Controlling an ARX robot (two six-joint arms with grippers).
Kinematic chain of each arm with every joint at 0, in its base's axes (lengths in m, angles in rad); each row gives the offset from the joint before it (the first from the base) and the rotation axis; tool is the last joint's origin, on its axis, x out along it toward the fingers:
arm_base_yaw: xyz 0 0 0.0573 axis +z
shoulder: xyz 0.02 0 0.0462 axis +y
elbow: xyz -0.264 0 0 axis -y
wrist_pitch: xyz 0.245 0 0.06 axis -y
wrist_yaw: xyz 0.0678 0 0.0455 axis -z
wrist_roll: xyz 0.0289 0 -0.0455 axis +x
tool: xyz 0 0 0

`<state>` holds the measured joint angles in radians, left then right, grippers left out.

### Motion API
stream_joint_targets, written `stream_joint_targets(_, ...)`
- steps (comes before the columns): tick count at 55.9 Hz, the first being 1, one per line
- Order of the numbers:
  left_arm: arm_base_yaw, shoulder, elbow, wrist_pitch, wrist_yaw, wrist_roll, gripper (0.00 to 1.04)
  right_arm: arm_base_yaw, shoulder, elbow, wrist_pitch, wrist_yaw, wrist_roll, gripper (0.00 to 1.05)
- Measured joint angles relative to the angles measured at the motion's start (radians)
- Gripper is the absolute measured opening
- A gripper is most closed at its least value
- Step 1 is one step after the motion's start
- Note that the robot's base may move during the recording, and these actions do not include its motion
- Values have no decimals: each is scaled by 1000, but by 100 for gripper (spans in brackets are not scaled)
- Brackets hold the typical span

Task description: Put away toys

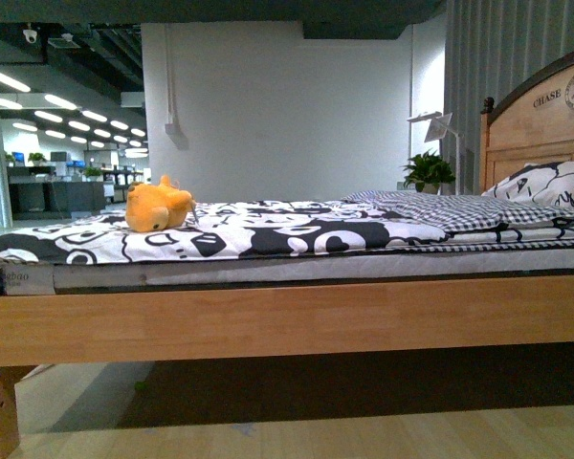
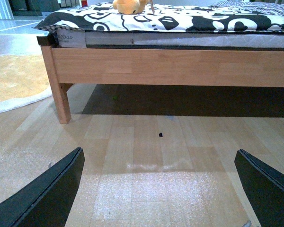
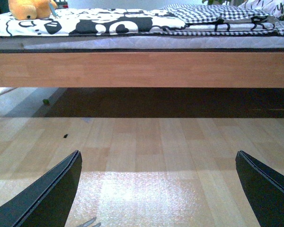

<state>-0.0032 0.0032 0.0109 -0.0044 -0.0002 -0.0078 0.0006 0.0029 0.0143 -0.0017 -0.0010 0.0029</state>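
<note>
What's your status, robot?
Status: left gripper open, right gripper open, both empty. Orange toy lies on bed, untouched. Nothing around it in the way.

light: bright, ceiling strips | shadow: under bed | glare: floor | focus: soft

The plush toy is orange-yellow. The bedding under it carries a bold black-and-white cartoon pattern, and the folded cover on it has a fine dark-and-white check. The bed frame is light honey-coloured wood, and the floor is paler wood planking. The rug is yellow with a white edge. The left tool and right tool are black.
</note>
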Motion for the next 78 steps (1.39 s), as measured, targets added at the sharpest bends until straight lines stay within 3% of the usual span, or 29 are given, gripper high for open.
stream_joint_targets(78, 0, 0, 0, 0, 0, 0, 98, 0, 0, 0, 0, 0, 0, 98)
